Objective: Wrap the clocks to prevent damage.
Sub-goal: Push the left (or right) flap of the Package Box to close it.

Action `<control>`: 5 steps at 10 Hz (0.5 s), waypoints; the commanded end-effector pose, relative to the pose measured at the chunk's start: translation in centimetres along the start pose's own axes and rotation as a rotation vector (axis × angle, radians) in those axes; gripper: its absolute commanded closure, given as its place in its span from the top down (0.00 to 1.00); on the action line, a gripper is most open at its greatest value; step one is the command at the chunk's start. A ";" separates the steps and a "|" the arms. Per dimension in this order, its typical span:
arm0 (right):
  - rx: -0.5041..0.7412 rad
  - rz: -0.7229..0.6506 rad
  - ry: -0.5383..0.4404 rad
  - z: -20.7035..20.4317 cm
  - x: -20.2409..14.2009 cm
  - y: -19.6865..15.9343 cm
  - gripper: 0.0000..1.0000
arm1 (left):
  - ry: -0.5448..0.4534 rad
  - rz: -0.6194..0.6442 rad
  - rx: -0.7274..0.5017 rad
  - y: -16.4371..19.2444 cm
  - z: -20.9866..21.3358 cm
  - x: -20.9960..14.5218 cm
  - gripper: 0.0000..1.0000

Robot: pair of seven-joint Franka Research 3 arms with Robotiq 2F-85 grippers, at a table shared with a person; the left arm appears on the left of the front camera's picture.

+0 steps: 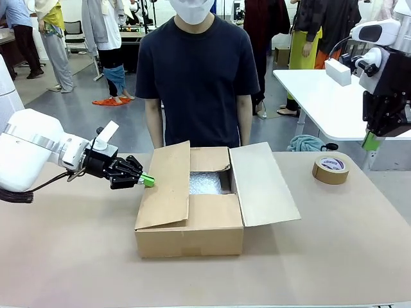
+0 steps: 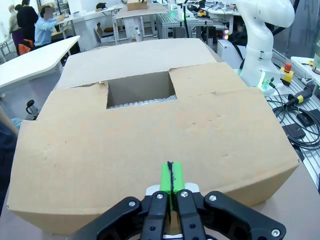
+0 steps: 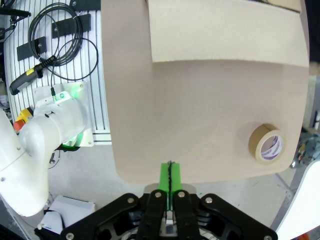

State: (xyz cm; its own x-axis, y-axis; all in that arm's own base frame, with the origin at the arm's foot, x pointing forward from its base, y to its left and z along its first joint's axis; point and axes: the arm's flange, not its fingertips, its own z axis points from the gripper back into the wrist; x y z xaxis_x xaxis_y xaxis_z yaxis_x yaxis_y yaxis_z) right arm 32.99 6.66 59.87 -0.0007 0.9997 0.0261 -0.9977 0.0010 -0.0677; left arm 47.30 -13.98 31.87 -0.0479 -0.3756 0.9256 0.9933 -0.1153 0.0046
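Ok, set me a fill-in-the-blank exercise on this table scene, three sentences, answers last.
1. The left end effector is near a raised ___ of the cardboard box.
2. The right end effector, raised at the table's right side, is ___.
3. A roll of brown ___ lies on the table.
Missing: flap; shut; tape.
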 end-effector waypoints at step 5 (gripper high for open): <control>0.135 -0.013 -0.298 -11.4 -5.4 -9.0 0.01 | 0.000 0.001 -0.006 0.0 -0.4 -0.1 0.00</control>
State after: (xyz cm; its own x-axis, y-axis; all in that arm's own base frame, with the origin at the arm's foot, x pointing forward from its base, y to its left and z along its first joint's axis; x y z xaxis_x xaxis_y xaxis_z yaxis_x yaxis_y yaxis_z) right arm 41.62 0.73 49.82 -0.0090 0.9548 0.2972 -0.9985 -0.0244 0.0481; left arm 47.30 -14.00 31.83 -0.0473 -0.3754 0.9257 0.9933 -0.1158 0.0038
